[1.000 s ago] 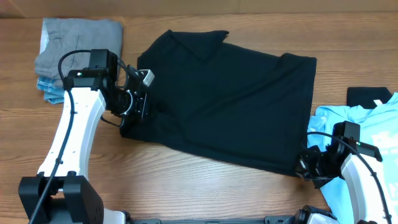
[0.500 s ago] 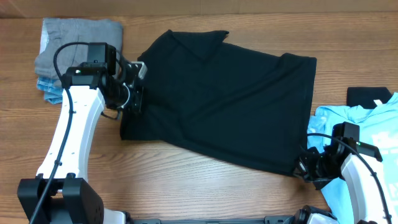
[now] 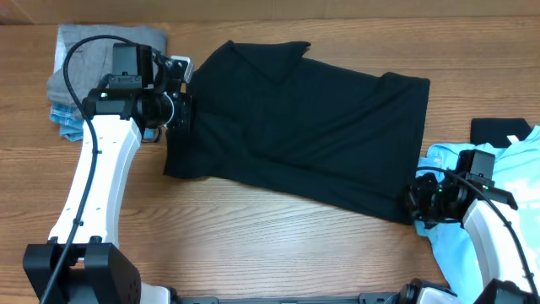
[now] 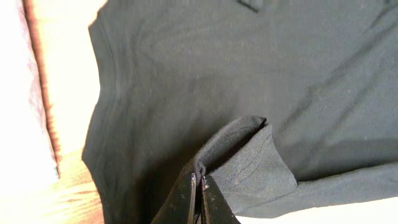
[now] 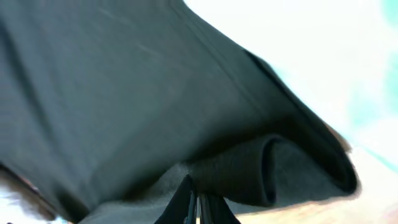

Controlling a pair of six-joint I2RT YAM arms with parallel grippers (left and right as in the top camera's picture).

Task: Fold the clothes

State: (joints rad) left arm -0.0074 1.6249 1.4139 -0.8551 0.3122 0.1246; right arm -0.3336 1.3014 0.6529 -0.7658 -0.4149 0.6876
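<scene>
A large black collared shirt lies spread across the middle of the table. My left gripper is shut on a pinched fold of the shirt's left edge, seen in the left wrist view with the black shirt beyond it. My right gripper is shut on the shirt's lower right corner; the right wrist view shows the black fabric bunched at the fingertips. A light blue tee lies at the right edge, partly under my right arm.
A folded grey and blue stack of clothes sits at the back left. A small black folded item with a white label lies at the right, behind the light blue tee. Bare wood runs along the front edge.
My left gripper has moved toward the back of the table, dragging the shirt's left edge with it. My right gripper has moved slightly back, still holding the lower right corner.
</scene>
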